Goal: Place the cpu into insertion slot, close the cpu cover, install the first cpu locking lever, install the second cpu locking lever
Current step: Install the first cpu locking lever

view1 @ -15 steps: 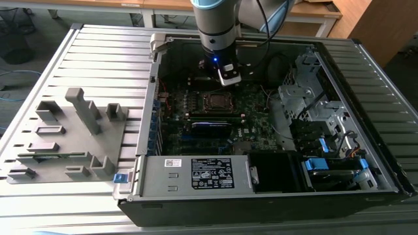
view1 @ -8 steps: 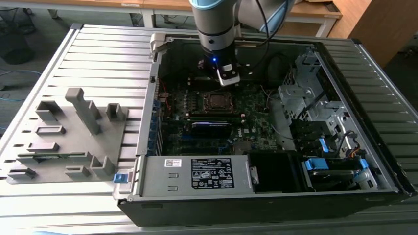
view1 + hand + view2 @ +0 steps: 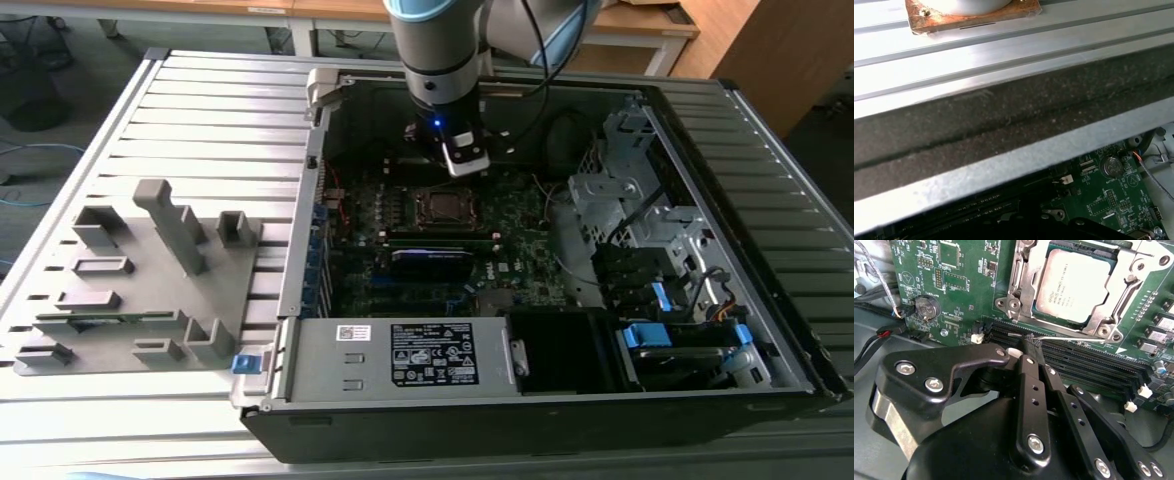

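the cpu (image 3: 1070, 286) is sitting in the insertion slot (image 3: 1024, 290) under the cpu cover (image 3: 1126, 295); the tool (image 3: 1029, 342), fingers pinched narrow, is pressing a thin locking lever (image 3: 1074, 339) beside it.

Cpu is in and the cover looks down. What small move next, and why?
Probably nudge the locking lever slowly towards its catch. The cpu sits under the cpu cover, and the gripper is right at that thin rod beside the socket; whether it is latched I cannot tell.

Cpu (image 3: 1074, 285) dull metal; cpu cover (image 3: 1021, 287) shiny metal.
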`<state>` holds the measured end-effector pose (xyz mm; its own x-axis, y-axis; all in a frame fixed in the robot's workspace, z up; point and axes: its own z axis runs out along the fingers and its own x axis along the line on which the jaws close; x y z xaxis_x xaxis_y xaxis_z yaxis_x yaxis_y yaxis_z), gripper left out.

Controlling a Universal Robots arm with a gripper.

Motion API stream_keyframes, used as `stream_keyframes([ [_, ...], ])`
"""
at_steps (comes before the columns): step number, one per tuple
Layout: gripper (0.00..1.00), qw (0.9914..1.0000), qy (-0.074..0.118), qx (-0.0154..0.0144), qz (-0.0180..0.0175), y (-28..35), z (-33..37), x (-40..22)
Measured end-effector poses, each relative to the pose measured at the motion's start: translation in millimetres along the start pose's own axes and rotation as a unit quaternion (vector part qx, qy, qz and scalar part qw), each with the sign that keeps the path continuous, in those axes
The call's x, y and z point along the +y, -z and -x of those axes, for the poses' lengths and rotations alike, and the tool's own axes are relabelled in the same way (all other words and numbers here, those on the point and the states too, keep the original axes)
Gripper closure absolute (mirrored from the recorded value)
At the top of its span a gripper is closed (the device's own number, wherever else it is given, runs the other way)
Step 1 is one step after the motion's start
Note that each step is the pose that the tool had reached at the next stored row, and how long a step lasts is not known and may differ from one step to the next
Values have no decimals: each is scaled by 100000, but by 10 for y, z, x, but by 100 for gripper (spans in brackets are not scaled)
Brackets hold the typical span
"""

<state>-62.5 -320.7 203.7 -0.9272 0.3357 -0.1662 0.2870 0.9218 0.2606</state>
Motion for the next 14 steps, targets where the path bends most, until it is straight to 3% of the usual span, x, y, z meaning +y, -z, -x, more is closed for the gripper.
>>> stream_keyframes([
  [7,90,99998,31,-596,196,-11,-42,-19],
  [14,90,99995,68,-918,399,-23,-79,-36],
])
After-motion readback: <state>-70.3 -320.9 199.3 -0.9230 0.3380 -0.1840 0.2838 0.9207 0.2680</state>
